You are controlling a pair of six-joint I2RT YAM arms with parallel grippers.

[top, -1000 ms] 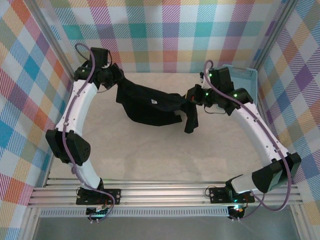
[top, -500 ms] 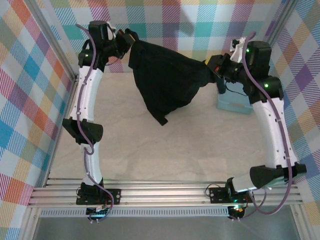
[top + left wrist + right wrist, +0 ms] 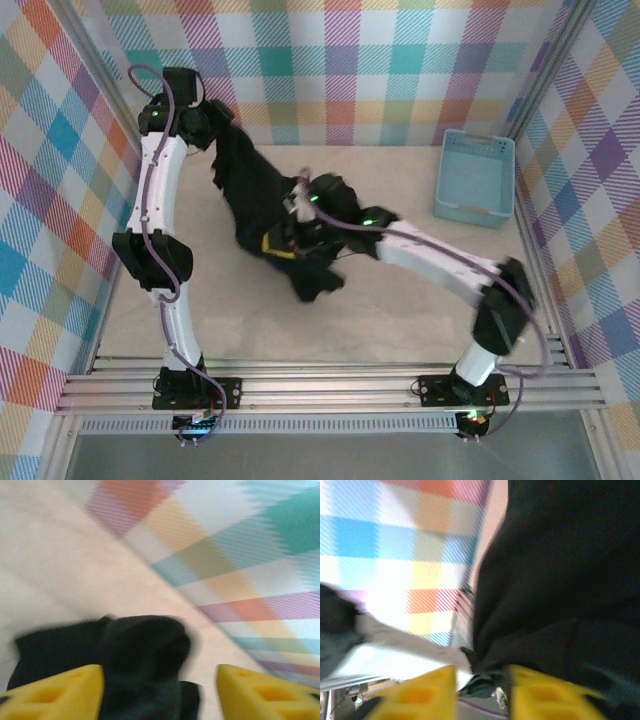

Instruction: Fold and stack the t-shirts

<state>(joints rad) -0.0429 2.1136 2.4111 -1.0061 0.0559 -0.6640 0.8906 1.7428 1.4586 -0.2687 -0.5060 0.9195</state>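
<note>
Laying black t-shirt (image 3: 262, 200) flat, judged step: cloth bunched upper left to centre of table (image 3: 400, 320). Left gripper (image 3: 213, 128) fingers spread, cloth betw. them, unpinched. Right gripper (image 3: 288, 238) part-spread, fold in gap; grip unclear. Next: grip hem corners, pull apart, smooth w/o dragging.

We see the left arm (image 3: 158, 190) rise from its base along the left side, elbow bent outward and wrist at the far-left corner. The left gripper (image 3: 212, 125) points inward, its yellow fingers (image 3: 55, 692) wide apart. The right arm (image 3: 440, 262) stretches low across to the middle. The right gripper (image 3: 283, 238) faces left, fingers (image 3: 547, 697) a narrow gap apart in a blurred wrist view, so we cannot tell if they pinch.
</note>
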